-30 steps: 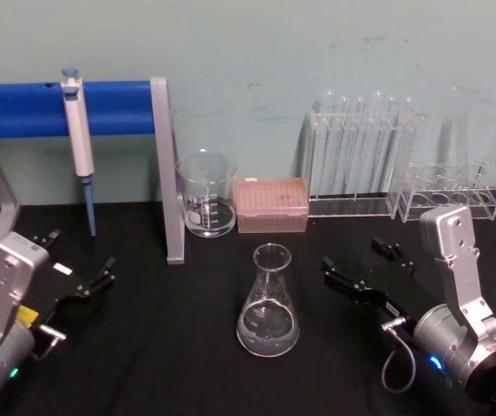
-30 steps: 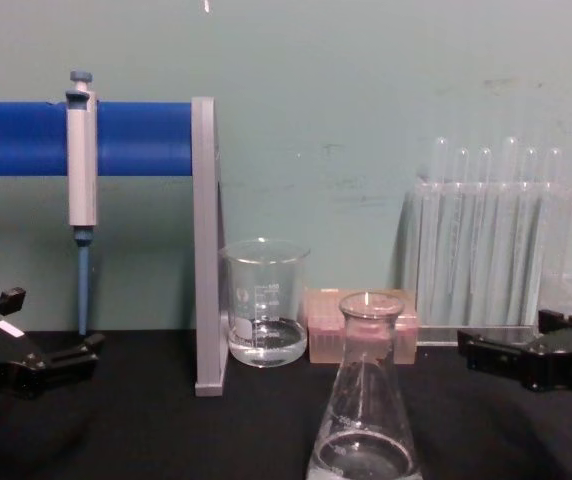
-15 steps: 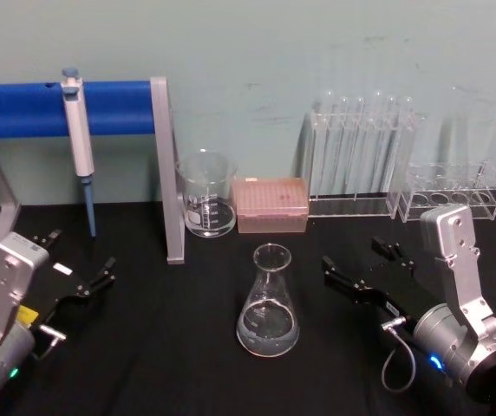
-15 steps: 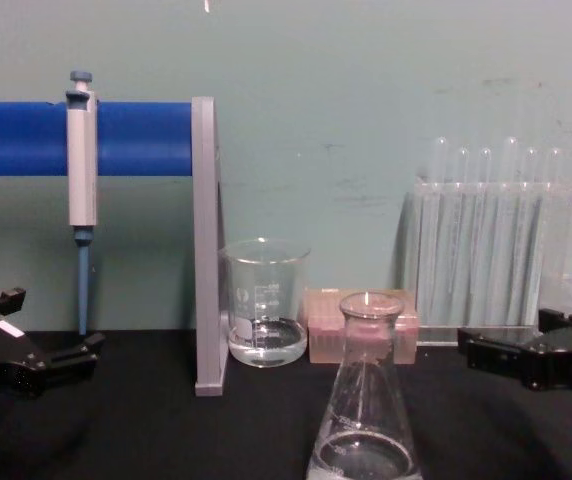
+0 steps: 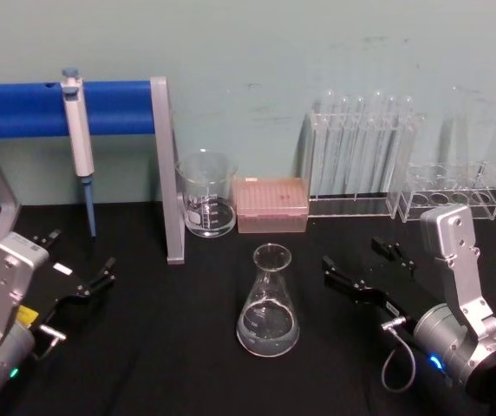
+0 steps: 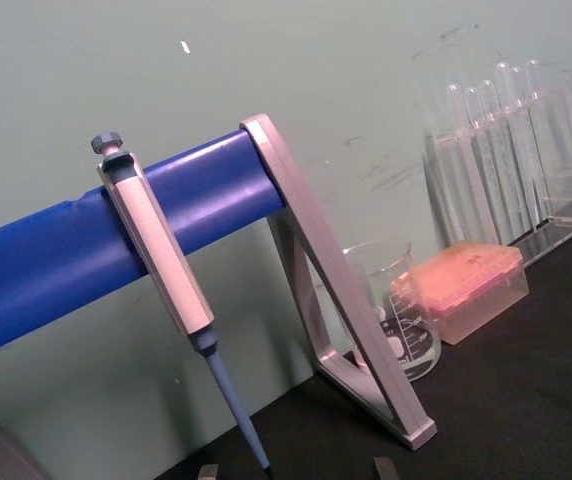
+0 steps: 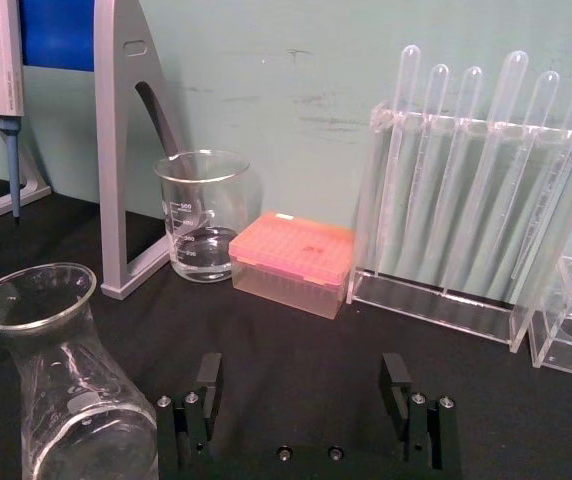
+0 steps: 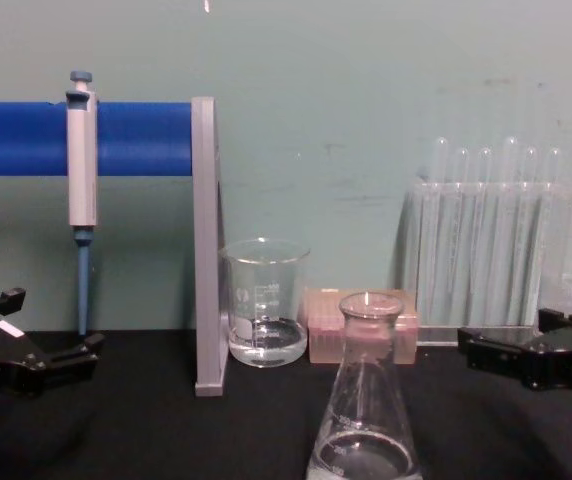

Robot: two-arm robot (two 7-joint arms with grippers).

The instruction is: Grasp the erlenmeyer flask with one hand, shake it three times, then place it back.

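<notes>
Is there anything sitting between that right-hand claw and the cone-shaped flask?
Nothing: in the head view, bare black table separates the open right gripper from the erlenmeyer flask.

The erlenmeyer flask (image 5: 268,305) stands before the beaker (image 5: 206,194), between both grippers.
</notes>
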